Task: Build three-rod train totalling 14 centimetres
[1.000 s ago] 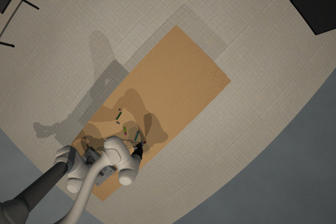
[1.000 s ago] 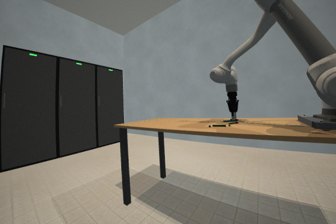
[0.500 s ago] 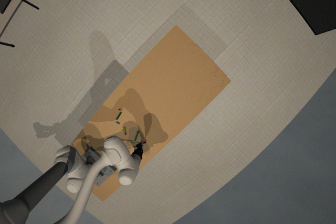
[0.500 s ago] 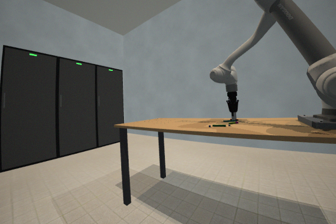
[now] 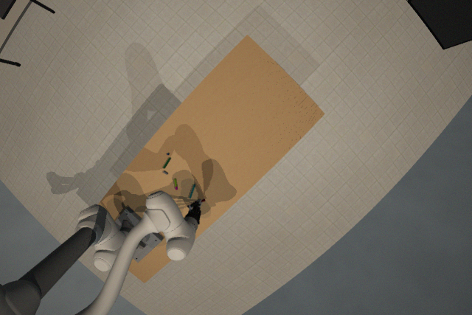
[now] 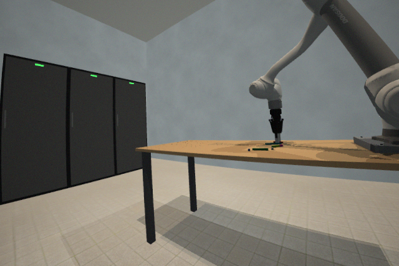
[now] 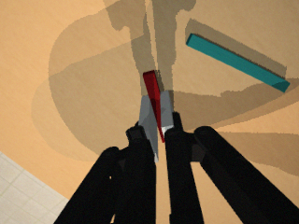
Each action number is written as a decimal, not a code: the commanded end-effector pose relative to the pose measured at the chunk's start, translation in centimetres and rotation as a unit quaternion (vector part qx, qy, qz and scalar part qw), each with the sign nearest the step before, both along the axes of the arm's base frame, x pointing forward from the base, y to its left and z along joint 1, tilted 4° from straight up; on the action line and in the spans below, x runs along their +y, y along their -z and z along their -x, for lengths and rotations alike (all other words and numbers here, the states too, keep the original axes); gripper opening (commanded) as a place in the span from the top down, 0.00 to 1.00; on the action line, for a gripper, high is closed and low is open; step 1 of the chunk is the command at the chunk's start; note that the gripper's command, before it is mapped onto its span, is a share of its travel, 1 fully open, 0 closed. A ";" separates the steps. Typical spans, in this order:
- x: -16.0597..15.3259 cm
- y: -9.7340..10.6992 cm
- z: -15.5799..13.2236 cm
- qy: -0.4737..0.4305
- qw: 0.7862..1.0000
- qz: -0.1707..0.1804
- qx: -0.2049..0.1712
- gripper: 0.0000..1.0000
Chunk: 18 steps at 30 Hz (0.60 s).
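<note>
My gripper point(image 5: 198, 203) point(image 6: 277, 139) point(image 7: 158, 105) stands upright, low over the table point(image 5: 248, 94) point(image 6: 193, 149), near its edge. Its fingers are shut on a red rod point(image 7: 151, 84), whose far end point(image 5: 203, 200) sticks out ahead of the tips. A turquoise rod point(image 5: 192, 190) point(image 7: 237, 63) lies flat just beyond it. Further on lie a lime rod point(image 5: 175, 181) with a small magenta rod point(image 5: 175, 187) at its end, a short grey rod point(image 5: 165, 172), a green rod point(image 5: 166, 161) point(image 6: 259, 149) and a tiny blue rod point(image 5: 167, 153) point(image 6: 249, 149).
The robot's base plate point(image 5: 131, 220) point(image 6: 373, 144) sits on the table's near end, close behind the gripper. The table edge runs just beside the gripper in the wrist view. Dark cabinets point(image 6: 70, 128) stand against the far wall.
</note>
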State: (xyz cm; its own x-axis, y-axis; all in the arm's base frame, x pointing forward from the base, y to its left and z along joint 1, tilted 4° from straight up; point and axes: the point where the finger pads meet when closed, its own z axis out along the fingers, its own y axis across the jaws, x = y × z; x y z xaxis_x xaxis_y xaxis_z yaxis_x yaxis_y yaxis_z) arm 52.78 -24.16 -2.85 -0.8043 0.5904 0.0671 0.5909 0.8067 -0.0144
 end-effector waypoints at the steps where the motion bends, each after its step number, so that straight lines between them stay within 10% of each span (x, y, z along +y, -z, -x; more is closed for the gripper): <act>1: 0.0 0.0 0.0 0.000 1.000 0.000 0.000 0.97; 18: -0.2 -8.3 -0.5 0.000 1.000 0.000 0.000 0.97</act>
State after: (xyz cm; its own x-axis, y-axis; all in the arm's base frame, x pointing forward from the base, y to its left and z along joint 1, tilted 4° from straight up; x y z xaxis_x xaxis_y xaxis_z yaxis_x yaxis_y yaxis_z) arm 53.23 -24.36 4.35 -0.8044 0.5904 0.0667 0.5909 0.8066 -0.0143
